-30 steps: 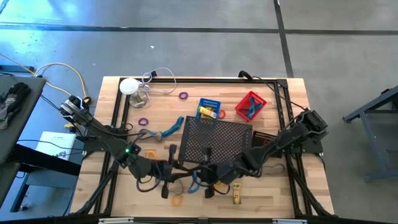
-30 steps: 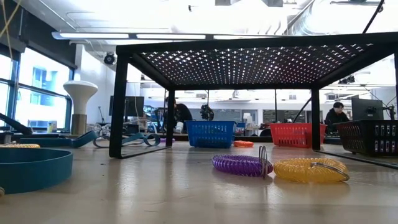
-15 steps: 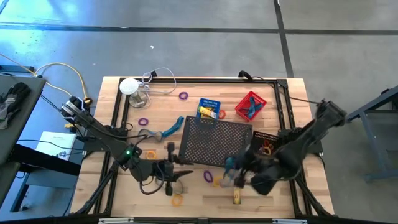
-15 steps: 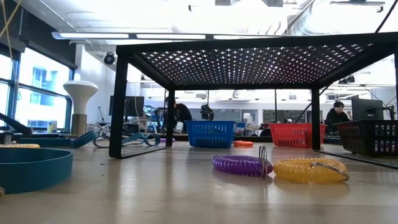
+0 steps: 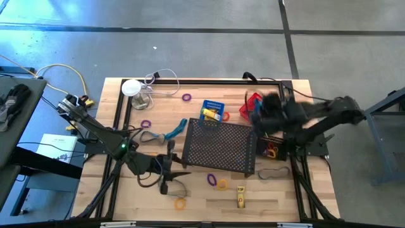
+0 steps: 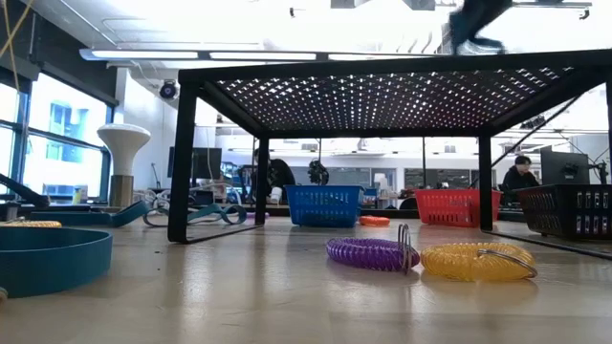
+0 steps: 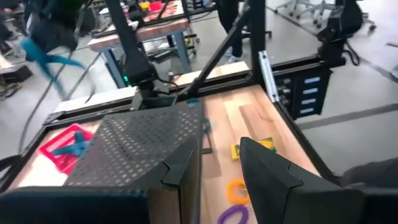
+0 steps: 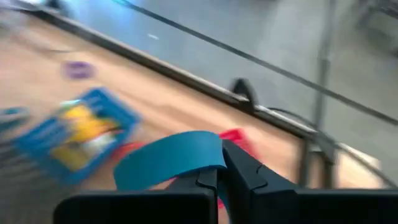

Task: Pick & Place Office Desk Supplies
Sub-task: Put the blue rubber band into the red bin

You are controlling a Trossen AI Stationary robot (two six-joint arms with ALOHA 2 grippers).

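One blue band (image 8: 171,158), pinched in the shut right gripper (image 8: 219,167) above the red basket (image 5: 254,106), could slip off mid-swing; left gripper (image 7: 219,163) gapes empty.

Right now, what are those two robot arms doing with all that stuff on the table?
They are tidying desk bits. The right hand is shut on a blue band and is swinging it over toward the red basket. The left hand sits open near the black mesh tray. A purple ring and a yellow ring lie loose on the table.
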